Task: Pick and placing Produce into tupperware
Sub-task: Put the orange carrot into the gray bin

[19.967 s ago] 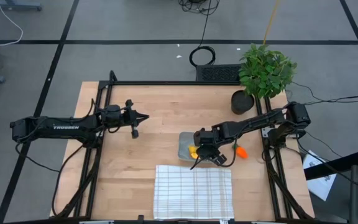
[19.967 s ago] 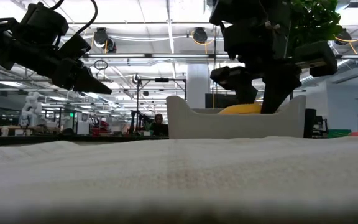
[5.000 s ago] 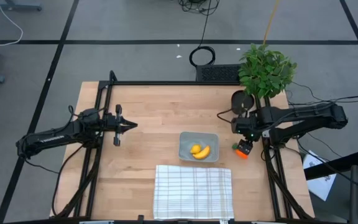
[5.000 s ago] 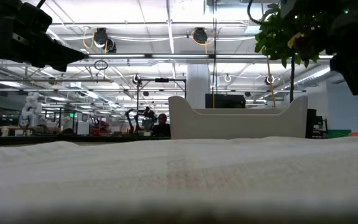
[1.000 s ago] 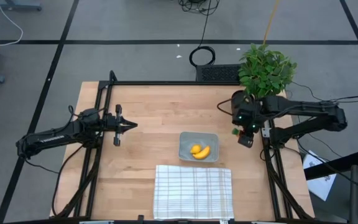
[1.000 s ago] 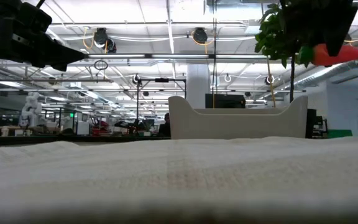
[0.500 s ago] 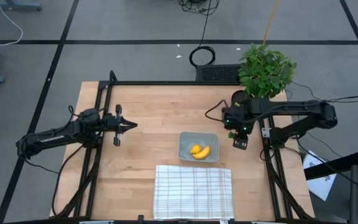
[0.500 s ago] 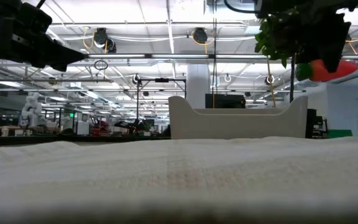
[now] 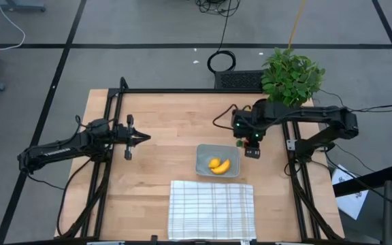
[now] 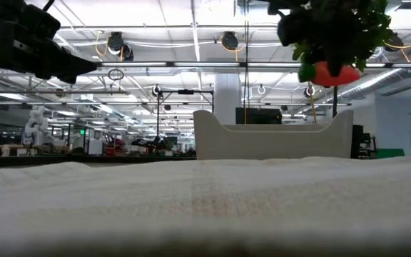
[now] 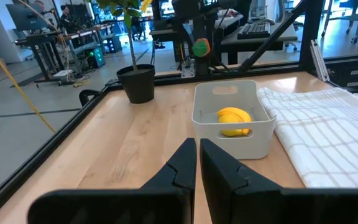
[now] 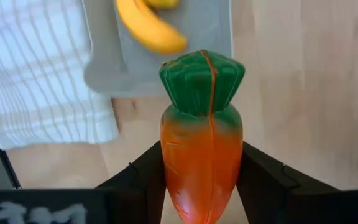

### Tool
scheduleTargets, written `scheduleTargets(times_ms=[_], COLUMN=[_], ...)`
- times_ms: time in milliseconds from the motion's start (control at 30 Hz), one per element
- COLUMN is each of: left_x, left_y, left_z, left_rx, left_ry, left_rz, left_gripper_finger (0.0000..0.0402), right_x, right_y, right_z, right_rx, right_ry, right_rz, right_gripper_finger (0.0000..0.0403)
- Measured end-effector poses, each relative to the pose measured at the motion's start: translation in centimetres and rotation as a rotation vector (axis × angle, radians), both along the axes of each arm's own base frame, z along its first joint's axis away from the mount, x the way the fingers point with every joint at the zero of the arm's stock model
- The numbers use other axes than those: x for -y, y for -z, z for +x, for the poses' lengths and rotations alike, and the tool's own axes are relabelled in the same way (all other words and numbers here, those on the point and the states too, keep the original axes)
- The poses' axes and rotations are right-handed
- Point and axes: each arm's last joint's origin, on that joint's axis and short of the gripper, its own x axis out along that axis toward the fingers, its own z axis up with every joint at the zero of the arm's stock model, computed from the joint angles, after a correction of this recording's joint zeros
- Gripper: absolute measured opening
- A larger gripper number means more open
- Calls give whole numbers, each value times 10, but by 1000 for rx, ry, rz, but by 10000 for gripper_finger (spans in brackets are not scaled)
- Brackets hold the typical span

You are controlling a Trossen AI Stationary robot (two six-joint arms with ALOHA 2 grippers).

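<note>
Wooden table under me, workshop floor around it. My right gripper pinches the carrot aloft, the tupperware just ahead and below, banana inside. Letting go early, I judge, drops it outside the rim. Left gripper waits, pressed together.
</note>
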Motion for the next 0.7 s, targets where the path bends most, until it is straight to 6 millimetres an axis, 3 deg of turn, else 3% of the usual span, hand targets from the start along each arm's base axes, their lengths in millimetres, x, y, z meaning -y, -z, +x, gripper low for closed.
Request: scheduleTargets(times_ms=[400, 700], left_x=[0, 0], left_y=[0, 0], left_z=[0, 0], left_rx=[-1, -1], left_ry=[0, -1], left_rz=[-3, -6], left_gripper_finger=[26, 26], right_x=[20, 30], right_y=[-4, 1], right_z=[54, 73], right_rx=[38, 12], right_ry=[-146, -153], right_rz=[-26, -20], right_gripper_finger=[150, 151])
